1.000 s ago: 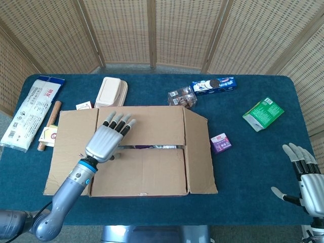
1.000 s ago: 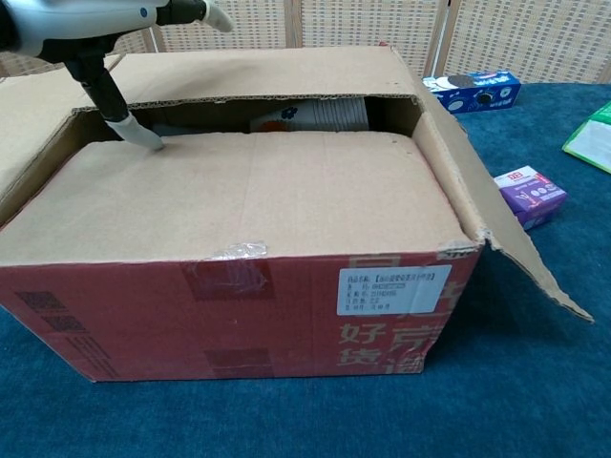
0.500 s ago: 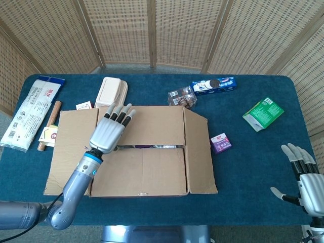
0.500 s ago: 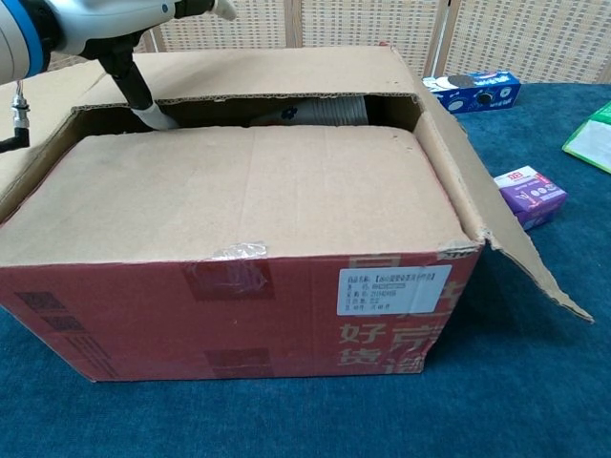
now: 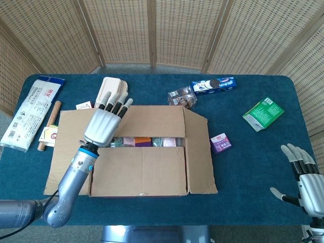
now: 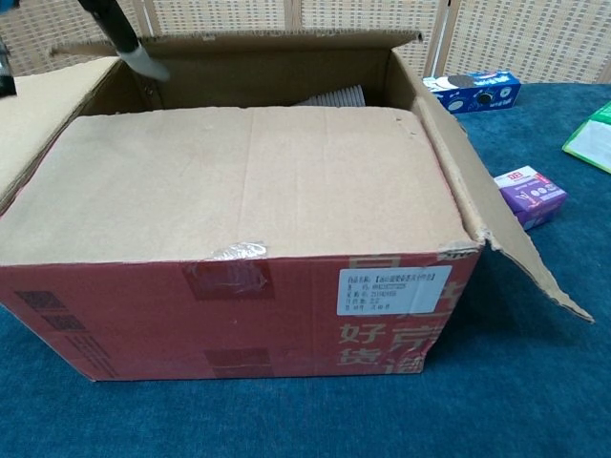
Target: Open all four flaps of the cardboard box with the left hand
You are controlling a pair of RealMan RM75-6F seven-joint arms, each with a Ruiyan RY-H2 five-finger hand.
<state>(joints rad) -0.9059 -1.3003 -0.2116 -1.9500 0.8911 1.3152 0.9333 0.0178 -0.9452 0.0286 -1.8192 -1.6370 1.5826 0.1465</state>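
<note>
Brown cardboard box [image 5: 147, 152] at table centre; left hand [image 5: 104, 126], fingers extended and nearly together, lifts its far flap [image 5: 152, 120]. The half-raised flap may slip off the fingertips and fall shut; near flap still closed

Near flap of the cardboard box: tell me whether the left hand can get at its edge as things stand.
Probably yes. The far flap is raised, leaving a gap along the near flap edge, and the left hand hovers beside it with nothing between.

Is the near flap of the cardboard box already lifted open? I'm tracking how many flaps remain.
No, the near flap lies flat across the top of the cardboard box in the chest view.
</note>
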